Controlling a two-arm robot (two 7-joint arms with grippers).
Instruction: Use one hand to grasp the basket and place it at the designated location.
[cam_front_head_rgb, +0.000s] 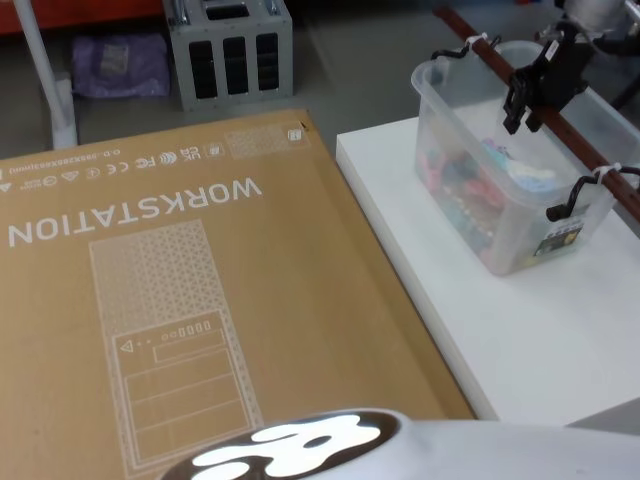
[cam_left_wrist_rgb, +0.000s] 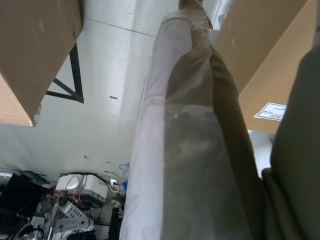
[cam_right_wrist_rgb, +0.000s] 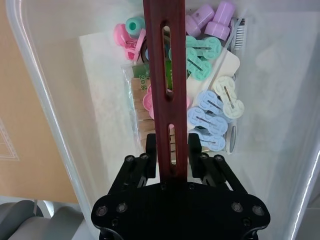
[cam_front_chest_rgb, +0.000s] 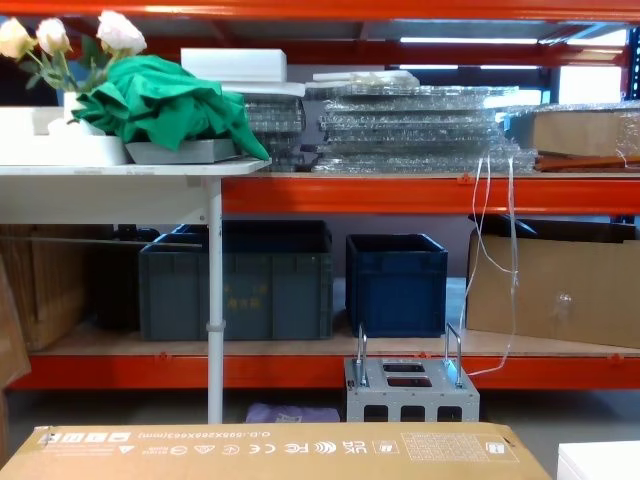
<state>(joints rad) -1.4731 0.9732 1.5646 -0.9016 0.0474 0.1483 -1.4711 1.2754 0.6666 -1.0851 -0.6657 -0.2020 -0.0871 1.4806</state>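
In the head view the right hand (cam_front_head_rgb: 522, 108) runs off the frame at 1 o'clock, its arm cut by the top edge. The red-brown handle bar (cam_front_head_rgb: 560, 130) of the basket (cam_front_head_rgb: 470, 150) leaves at 3 o'clock. The basket's contents blur through the milky wall. The white desk (cam_front_head_rgb: 520, 340) is cropped at 4 o'clock. In the right wrist view, the bar (cam_right_wrist_rgb: 162, 75) hides part of the clips (cam_right_wrist_rgb: 210, 105), and the basket rim (cam_right_wrist_rgb: 30, 90) is cut at 10 o'clock.
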